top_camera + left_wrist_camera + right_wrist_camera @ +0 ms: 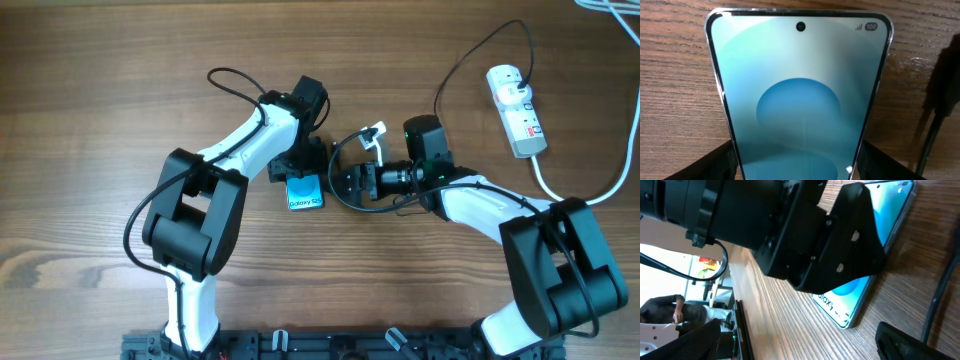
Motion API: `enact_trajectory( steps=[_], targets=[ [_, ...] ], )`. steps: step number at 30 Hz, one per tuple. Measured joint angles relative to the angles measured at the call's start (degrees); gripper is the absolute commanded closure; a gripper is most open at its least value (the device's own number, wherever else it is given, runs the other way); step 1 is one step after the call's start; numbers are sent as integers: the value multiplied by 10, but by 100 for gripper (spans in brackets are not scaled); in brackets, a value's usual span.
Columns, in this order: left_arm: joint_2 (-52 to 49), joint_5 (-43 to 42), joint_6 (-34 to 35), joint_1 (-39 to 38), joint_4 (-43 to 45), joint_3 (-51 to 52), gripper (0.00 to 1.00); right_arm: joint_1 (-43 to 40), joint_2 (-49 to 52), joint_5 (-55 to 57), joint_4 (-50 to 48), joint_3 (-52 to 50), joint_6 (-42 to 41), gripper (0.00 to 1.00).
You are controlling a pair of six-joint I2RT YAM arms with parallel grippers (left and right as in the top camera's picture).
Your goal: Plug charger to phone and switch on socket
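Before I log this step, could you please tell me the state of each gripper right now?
Left gripper: straddling the phone; grip cannot be told.
Right gripper: open, holding nothing.

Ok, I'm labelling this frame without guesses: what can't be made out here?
The charger tip: too small overhead; right wrist view shows only cable by the right edge.
The socket switches: overhead, too small to read on or off.
The phone near end: left wrist view, cut by the bottom edge; overhead, under the left pincer.
Whether that pincer touches the phone: left wrist view, blurred at the bottom corners.
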State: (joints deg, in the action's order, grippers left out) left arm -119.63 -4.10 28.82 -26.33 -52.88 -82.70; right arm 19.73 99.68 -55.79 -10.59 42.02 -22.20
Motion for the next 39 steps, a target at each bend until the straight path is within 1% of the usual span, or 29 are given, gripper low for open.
enact_trajectory(
  steps=[4, 8, 13, 19, 20, 23, 26, 29, 32, 33, 34, 35, 36, 37, 39],
  targets=[
    [0, -2, -16, 1, -12, 0, 29, 3, 0, 22, 0, 0, -16, 0],
    [0, -19, -38, 8, -15, 0, 28, 32, 0, 66, -2, 0, -37, 0],
    [0, -83, -79, 40, -31, 0, 27, 83, 0, 132, -4, 0, -83, 0],
    [-3, -151, -112, 73, -44, 0, 27, 108, 19, 162, -20, 0, -147, 1],
    [-4, -157, -116, 75, -44, 0, 27, 112, 26, 163, -28, 0, -156, 2],
    [-4, -164, -122, 78, -45, 1, 26, 121, 51, 166, -63, 0, -189, 14],
    [-4, -168, -123, 78, -46, 2, 26, 124, 67, 168, -92, 1, -225, 31],
    [-4, -169, -123, 78, -48, 2, 25, 127, 85, 171, -115, 1, -257, 38],
    [-4, -170, -123, 78, -48, 2, 22, 137, 91, 179, -127, 1, -265, 40],
    [-4, -171, -123, 78, -48, 2, 20, 143, 91, 185, -129, 1, -266, 39],
    [-4, -172, -125, 78, -47, 2, 20, 146, 91, 189, -129, 1, -266, 31],
    [-4, -174, -125, 78, -48, 2, 19, 150, 91, 192, -129, 1, -267, 12],
    [-4, -175, -125, 78, -48, 2, 19, 150, 91, 186, -130, 1, -269, 7],
    [-4, -176, -125, 78, -48, 2, 19, 150, 90, 174, -132, 2, -275, 5],
    [-4, -175, -126, 78, -48, 2, 19, 150, 86, 162, -127, 9, -281, 5]
  ],
)
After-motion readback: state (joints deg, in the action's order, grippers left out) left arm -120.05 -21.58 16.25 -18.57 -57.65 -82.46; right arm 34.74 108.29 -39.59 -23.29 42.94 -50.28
